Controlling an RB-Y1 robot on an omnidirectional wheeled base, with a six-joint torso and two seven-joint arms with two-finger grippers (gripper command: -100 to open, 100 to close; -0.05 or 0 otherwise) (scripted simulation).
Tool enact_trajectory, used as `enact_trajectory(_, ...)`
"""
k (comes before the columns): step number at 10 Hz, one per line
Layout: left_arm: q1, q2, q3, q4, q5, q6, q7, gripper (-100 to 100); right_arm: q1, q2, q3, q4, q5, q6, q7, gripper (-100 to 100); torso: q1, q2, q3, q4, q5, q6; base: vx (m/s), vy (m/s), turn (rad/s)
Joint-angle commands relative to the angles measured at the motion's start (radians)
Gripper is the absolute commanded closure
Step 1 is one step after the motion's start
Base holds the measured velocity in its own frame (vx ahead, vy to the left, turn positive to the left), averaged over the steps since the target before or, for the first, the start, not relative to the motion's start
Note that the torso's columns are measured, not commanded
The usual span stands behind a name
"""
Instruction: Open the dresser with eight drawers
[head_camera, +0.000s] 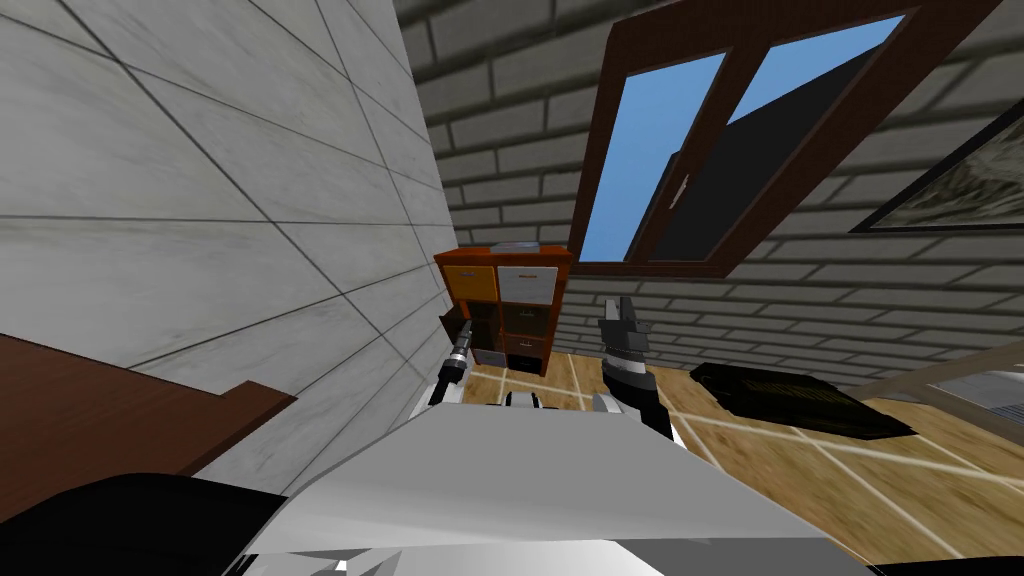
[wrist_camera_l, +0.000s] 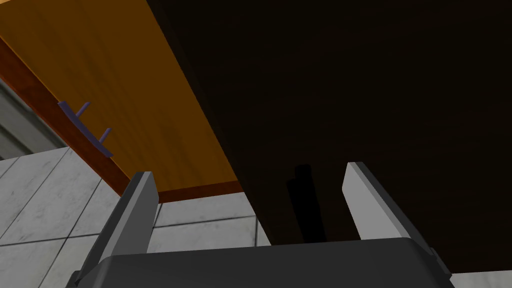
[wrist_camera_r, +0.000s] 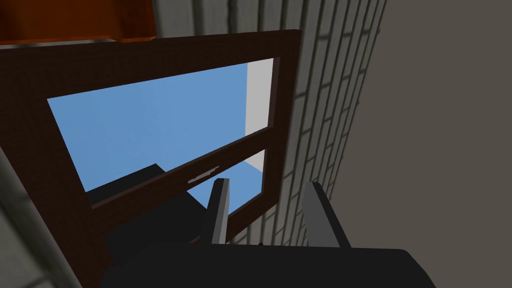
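Wall (head_camera: 200, 200) crowded your left gripper (wrist_camera_l: 248, 170) by the blue handle (wrist_camera_l: 84, 129) on the dresser (head_camera: 527, 285), fingers spread and empty, same for your right gripper (wrist_camera_r: 267, 182).

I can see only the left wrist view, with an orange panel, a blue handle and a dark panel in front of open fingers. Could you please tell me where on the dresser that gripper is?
Observer: In the head view the left gripper is at the left column of the dresser, just below the orange top drawer.
Operator: Thank you. And where is the other arm, please?
Observer: The right gripper points up to the right of the dresser, below the window. Its fingers are apart and hold nothing.
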Motion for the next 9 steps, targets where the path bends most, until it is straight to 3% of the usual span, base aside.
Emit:
enact_trajectory(1,0.008,0.012,0.000,-0.064,0.001,0.059,0.010,-100,0.000,0.000,0.000,0.000,0.000,0.000,0.000,0,0.000,0.005,0.003,0.002,0.000,0.000,0.000,-0.010,-0.013)
enact_trajectory(4,0.014,0.024,0.000,-0.138,0.003,0.127,0.020,-100,0.000,0.000,0.000,0.000,0.000,0.000,0.000,0,0.000,0.007,0.004,0.003,-0.001,0.000,-0.019,-0.008,-0.012)
enact_trajectory(5,0.015,0.022,-0.001,-0.117,0.003,0.116,0.018,-100,0.000,0.000,0.000,0.000,0.000,0.000,0.000,0,-0.002,0.008,0.005,0.005,-0.002,0.000,-0.007,-0.001,-0.003)
enact_trajectory(6,0.016,0.022,-0.001,-0.119,0.003,0.122,0.019,0,0.000,0.000,0.000,0.000,0.000,0.000,0.000,0,-0.002,0.008,0.005,0.004,-0.002,0.000,0.000,0.000,0.000)
enact_trajectory(9,0.018,0.022,-0.001,-0.116,0.003,0.124,0.019,0,0.000,0.000,0.000,0.000,0.000,0.000,0.000,0,-0.001,0.006,0.003,0.003,-0.001,0.000,0.000,0.000,0.000)
